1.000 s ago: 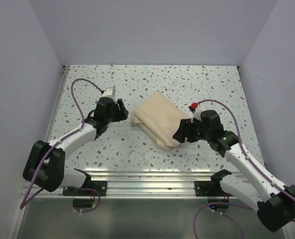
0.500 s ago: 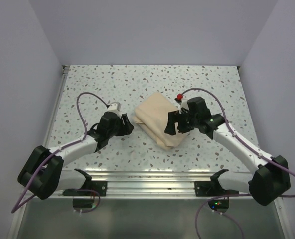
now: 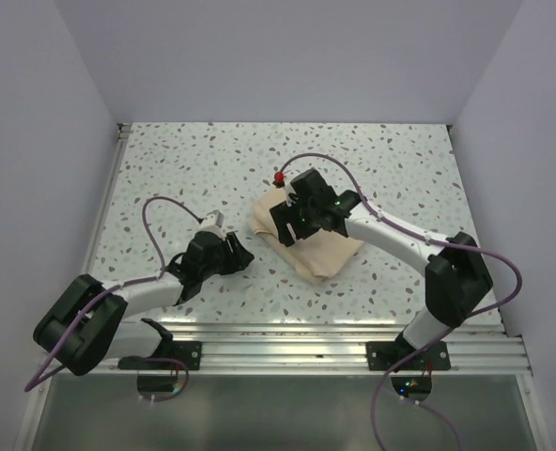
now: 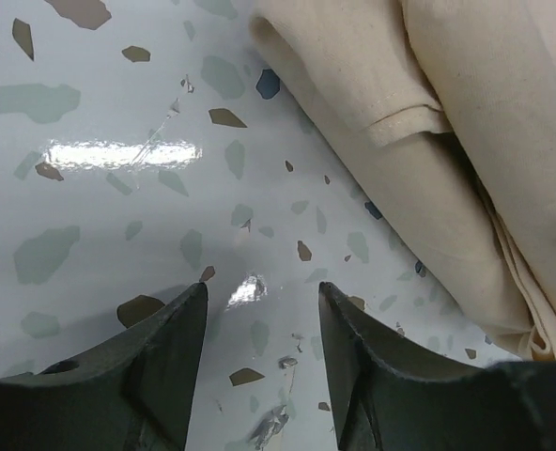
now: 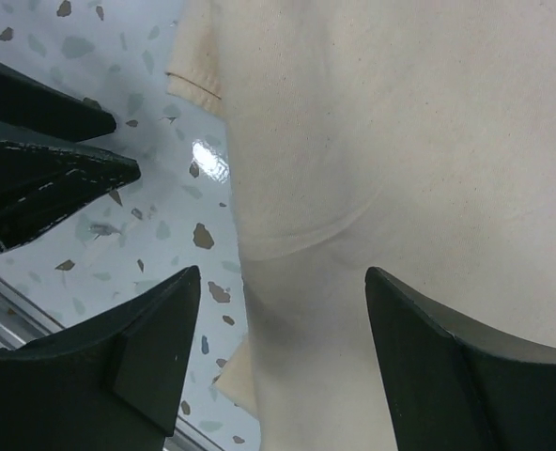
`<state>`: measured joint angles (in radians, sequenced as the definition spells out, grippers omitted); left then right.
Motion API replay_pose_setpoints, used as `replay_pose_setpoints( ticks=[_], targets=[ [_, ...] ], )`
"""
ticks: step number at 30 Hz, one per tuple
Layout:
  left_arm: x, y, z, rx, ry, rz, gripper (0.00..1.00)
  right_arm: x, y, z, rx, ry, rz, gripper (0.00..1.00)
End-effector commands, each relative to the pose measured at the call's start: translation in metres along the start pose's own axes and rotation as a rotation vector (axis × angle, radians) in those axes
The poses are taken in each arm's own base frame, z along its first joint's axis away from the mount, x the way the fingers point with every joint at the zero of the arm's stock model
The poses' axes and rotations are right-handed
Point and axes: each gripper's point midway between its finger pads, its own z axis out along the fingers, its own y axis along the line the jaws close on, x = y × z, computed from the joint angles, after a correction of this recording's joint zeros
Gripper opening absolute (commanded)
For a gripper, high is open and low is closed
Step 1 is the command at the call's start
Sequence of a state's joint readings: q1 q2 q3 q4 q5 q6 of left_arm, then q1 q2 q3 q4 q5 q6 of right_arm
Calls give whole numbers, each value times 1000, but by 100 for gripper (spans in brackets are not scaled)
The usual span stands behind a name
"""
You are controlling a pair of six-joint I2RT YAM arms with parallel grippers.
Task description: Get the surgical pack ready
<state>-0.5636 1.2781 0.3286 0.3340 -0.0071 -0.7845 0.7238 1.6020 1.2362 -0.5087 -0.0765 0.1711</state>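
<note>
Nearest the bases, the left gripper sits low over the speckled table. Its jaws are parted with only bare tabletop between them, and it points toward the left edge of the surgical pack, apparently staged to catch or steady that edge. The pack lies at mid-table as a folded tan bundle, skewed to the table's sides, with a hemmed flap loose on its left flank. No tray or instruments show; presumably they are wrapped inside. Farther out, the right gripper hangs over the bundle's far-left part, jaws spread wide and gripping nothing, likely lined up to press down or pinch a fold there.
</note>
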Motion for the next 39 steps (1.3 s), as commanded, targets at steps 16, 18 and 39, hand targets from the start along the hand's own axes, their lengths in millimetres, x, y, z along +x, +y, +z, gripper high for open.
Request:
replay_pose_setpoints(
  ticks=[16,18,39],
  targets=[
    [26,-45,7,217,117,-158,33,-12,-6,34,127,36,-135,37],
    [30,-49,6,230,135,-180,30,-13,-5,35,117,31,-133,28],
    [71,-108,0,529,434,-544,0,-27,31,27,-89,12,-84,0]
  ],
)
